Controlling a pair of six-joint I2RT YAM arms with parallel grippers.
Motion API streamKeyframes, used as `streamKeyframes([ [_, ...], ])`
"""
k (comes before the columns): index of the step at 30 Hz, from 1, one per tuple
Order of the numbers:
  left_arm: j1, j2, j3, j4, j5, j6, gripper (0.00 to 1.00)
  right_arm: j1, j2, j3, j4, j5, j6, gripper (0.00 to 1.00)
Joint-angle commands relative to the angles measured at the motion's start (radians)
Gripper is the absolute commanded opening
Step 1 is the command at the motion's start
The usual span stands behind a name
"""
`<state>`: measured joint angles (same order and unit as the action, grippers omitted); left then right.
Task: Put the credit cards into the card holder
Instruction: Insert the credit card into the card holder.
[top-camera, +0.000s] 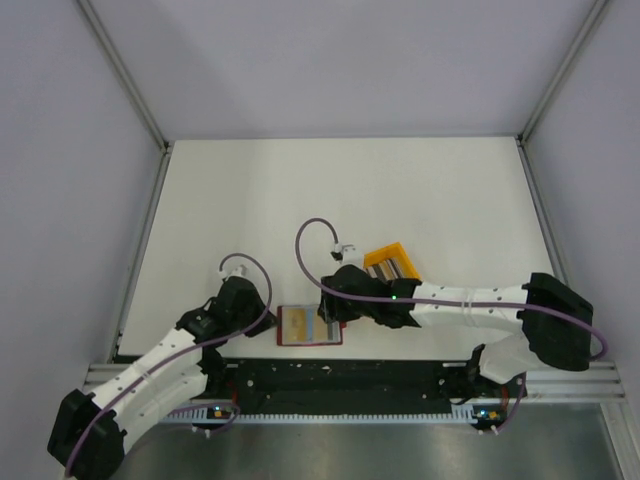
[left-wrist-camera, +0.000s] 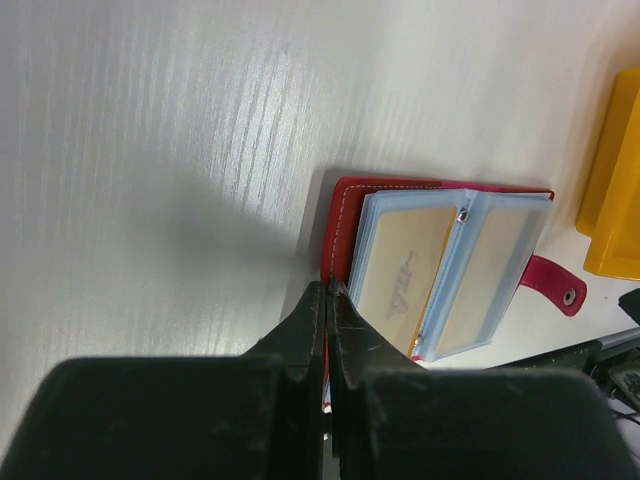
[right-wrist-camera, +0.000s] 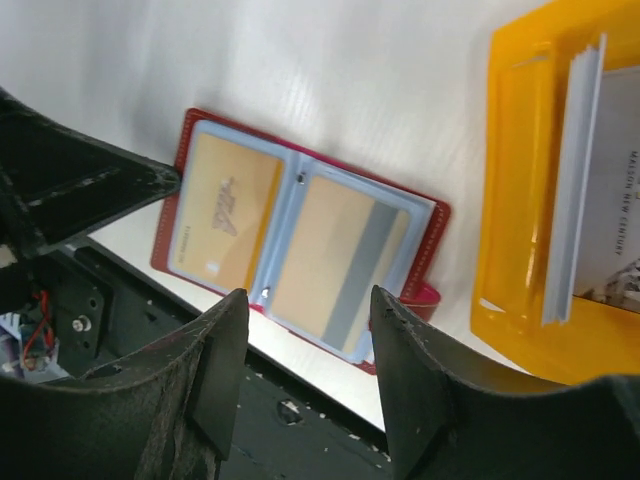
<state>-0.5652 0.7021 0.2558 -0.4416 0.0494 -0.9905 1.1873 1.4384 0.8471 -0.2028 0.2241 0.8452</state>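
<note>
Left gripper (left-wrist-camera: 328, 292) pinches an edge of the open card holder (left-wrist-camera: 345, 225); right gripper (right-wrist-camera: 310, 300), half-spread and seemingly empty, hovers above its cards (right-wrist-camera: 225, 215).

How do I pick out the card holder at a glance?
Look at the near edge of the white table, down and left of the yellow bin in the top view. There lies the card holder, open flat. It is the only red thing: a stitched cover with a snap tab, and clear sleeves showing tan cards.
</note>
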Motion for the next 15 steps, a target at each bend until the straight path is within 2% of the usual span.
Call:
streamKeyframes([
  [1, -0.001, -0.006, 0.049, -0.022, -0.037, 0.024, 0.00, -0.046, -0.009, -0.025, -0.055, 0.028, 0.015, 0.51],
  [5, 0.001, -0.004, 0.062, -0.035, -0.040, 0.030, 0.00, -0.080, 0.030, -0.010, -0.056, 0.003, -0.023, 0.51],
  [15, 0.001, 0.011, 0.082, -0.040, -0.074, 0.038, 0.00, -0.159, 0.086, -0.006, -0.118, 0.061, -0.052, 0.51],
])
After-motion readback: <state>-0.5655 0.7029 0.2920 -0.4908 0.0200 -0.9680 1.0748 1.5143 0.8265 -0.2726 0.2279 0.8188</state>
